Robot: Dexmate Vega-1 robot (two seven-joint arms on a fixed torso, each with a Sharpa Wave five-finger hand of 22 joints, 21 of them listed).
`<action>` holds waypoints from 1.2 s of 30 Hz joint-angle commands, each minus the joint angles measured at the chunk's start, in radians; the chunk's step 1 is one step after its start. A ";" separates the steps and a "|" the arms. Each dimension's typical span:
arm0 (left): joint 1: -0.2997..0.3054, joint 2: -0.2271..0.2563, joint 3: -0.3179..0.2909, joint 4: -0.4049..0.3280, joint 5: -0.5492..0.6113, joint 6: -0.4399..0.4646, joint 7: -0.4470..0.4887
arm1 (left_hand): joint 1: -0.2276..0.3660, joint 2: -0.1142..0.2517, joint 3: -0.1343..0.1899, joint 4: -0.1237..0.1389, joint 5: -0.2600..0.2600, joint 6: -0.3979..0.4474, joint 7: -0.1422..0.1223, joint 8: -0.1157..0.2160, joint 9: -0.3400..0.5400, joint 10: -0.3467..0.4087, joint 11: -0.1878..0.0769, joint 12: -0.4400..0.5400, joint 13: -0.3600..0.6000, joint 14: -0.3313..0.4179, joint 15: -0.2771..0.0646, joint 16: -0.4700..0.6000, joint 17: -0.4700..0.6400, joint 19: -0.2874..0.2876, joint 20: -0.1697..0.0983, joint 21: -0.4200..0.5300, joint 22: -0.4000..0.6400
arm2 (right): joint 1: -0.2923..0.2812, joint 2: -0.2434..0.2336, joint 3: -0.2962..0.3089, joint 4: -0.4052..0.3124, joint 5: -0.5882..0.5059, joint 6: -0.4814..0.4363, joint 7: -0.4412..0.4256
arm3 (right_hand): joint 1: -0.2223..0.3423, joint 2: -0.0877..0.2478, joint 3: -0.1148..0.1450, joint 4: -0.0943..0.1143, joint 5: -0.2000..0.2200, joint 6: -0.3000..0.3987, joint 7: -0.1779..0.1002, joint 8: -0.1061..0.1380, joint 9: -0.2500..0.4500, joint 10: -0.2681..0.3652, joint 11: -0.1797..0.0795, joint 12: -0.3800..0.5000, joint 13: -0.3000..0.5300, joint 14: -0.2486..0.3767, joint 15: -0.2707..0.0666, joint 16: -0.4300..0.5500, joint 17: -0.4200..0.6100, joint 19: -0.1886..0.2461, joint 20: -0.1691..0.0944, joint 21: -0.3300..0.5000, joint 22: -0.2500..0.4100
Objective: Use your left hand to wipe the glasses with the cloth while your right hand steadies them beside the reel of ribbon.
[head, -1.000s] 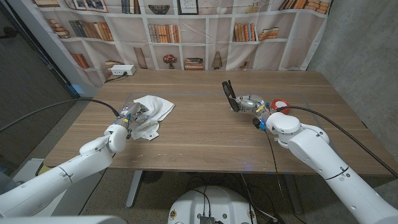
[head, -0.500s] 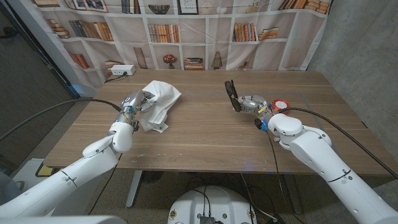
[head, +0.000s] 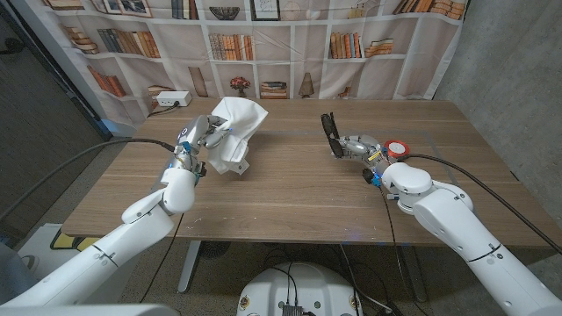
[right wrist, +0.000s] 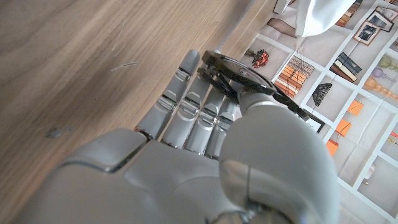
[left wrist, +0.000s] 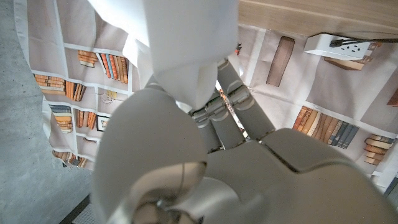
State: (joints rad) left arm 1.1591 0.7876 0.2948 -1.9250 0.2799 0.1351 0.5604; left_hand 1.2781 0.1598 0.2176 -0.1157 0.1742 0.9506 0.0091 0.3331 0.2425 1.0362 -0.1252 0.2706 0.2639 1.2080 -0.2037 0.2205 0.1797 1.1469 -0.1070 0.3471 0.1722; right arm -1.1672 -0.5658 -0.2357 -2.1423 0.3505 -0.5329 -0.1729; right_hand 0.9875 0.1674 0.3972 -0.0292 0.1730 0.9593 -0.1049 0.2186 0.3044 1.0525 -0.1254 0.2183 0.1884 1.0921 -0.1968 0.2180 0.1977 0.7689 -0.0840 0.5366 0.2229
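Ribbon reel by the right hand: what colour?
Red, with a white centre; the ribbon reel shows best in the head view.

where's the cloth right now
In the head view the white cloth hangs lifted off the table on the robot's left side, held by the left hand, far from the glasses.
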 commanded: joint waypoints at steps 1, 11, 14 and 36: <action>0.032 -0.095 -0.030 -0.045 -0.031 -0.077 -0.024 | 0.012 0.004 0.009 0.002 0.009 0.004 0.011 0.007 0.005 0.009 -0.005 0.009 0.011 0.012 -0.004 -0.003 0.003 0.007 -0.001 -0.003 0.002 | -0.023 -0.003 0.016 -0.006 0.014 0.033 -0.001 | 0.000 0.007 0.007 0.002 0.006 0.008 0.001 0.007 0.005 0.003 0.006 -0.001 0.005 0.011 -0.032 -0.001 0.002 -0.002 -0.121 0.006 0.003; -0.004 -0.173 0.016 -0.010 -0.096 -0.157 -0.106 | 0.010 0.002 0.016 0.005 0.008 0.002 0.014 0.004 0.005 0.009 -0.003 0.010 0.025 0.014 -0.002 -0.007 0.004 0.007 0.001 -0.007 0.003 | -0.031 -0.001 0.026 -0.005 0.039 0.029 0.007 | -0.001 0.007 0.007 0.002 0.005 0.009 0.000 0.006 0.006 0.004 0.004 -0.001 0.005 0.010 -0.033 -0.001 0.002 -0.002 -0.121 0.009 0.002; -0.014 -0.192 0.031 -0.004 -0.128 -0.170 -0.144 | 0.010 0.001 0.017 0.006 0.007 0.003 0.012 0.005 0.006 0.010 -0.003 0.011 0.028 0.018 -0.002 -0.006 0.006 0.008 0.002 -0.007 0.003 | -0.037 -0.005 0.037 -0.015 0.043 0.019 0.001 | -0.001 0.006 0.007 0.002 0.005 0.009 0.002 0.006 0.005 0.004 0.004 -0.001 0.005 0.009 -0.032 -0.002 0.002 -0.002 -0.121 0.010 0.002; -0.166 -0.273 0.189 0.043 -0.063 -0.173 -0.246 | 0.007 -0.006 0.031 0.009 0.005 0.010 0.011 0.004 0.006 0.028 -0.003 0.020 0.061 0.034 -0.001 0.000 0.020 0.014 0.004 -0.011 0.005 | -0.119 0.004 0.001 -0.088 -0.125 0.076 -0.193 | -0.002 0.007 0.009 0.001 0.005 0.010 0.003 0.002 0.003 0.004 0.006 -0.001 0.005 0.012 -0.033 -0.001 0.002 -0.003 -0.120 0.017 0.000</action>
State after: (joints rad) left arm 1.0763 0.5604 0.3974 -1.9060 0.1900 -0.0612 0.3570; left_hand 1.2832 0.1545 0.2412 -0.1061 0.1739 0.9452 0.0146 0.3322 0.2442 1.0426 -0.1212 0.2819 0.3184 1.2239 -0.1985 0.2157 0.1954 1.1521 -0.1016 0.3381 0.1748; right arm -1.2499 -0.5648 -0.2069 -2.1924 0.3471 -0.4900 -0.2381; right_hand 0.9843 0.1597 0.3972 -0.0292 0.1730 0.9590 -0.1012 0.2157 0.3049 1.0525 -0.1254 0.2190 0.1883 1.0955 -0.2000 0.2182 0.1975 0.7689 -0.0839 0.5444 0.2232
